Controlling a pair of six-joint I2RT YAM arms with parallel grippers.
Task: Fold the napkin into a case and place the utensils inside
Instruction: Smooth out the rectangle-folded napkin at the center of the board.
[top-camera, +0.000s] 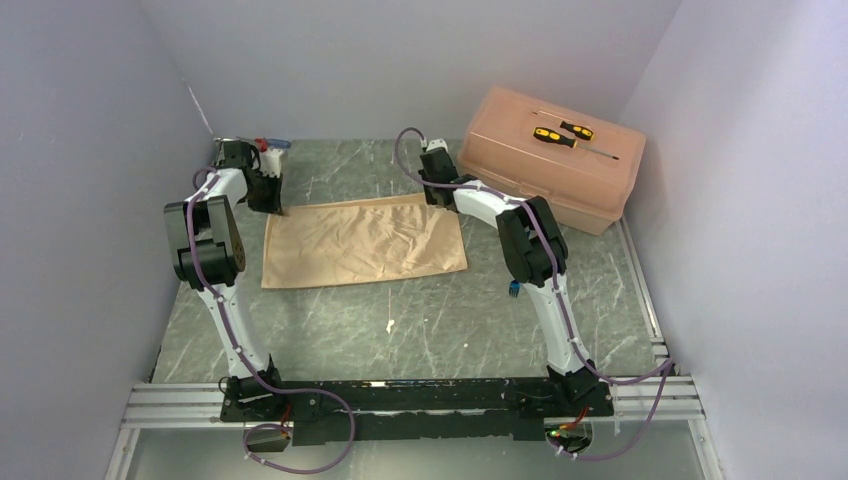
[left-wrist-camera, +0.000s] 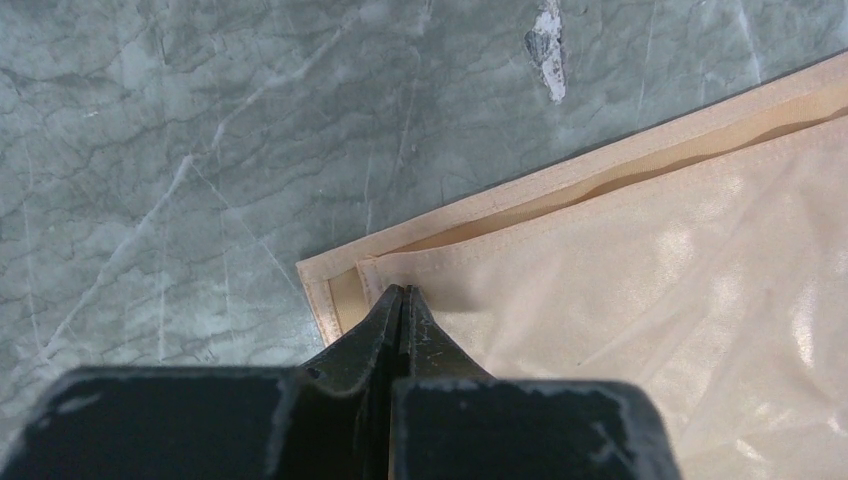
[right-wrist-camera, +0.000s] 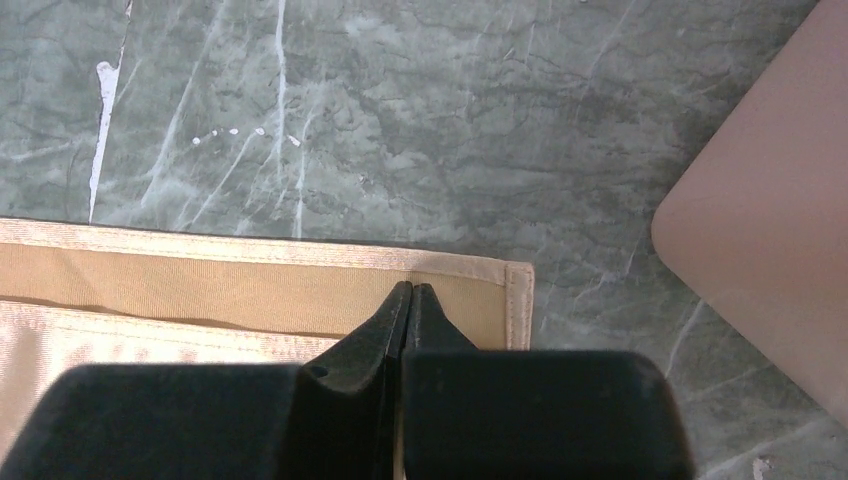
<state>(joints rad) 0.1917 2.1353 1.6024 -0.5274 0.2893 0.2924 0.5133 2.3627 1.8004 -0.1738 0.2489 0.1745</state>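
The napkin (top-camera: 363, 243) lies flat on the green marble counter (top-camera: 400, 320), in the middle of the overhead view, folded to a wide rectangle with two layers. The upper layer stops a little before the far edge, so a strip of the lower layer shows there. The left hand (top-camera: 272, 205) stands on the upper left corner of the cloth. It is closed, and its fingertips (left-wrist-camera: 390, 310) meet right at the hemmed corner of the upper layer. The right hand (top-camera: 438, 195) stands on the upper right corner, also closed, with its fingertips (right-wrist-camera: 398, 310) on the strip of the lower layer, just beside the side hem. If some cloth is pinched between the fingers, I cannot tell for either hand. A pink plastic box (top-camera: 550, 165) stands in the upper right of the frame, near the right hand, with two yellow-and-black screwdrivers (top-camera: 565, 135) on its lid. A small blue thing (top-camera: 513, 290) shows beside the right arm, mostly hidden.
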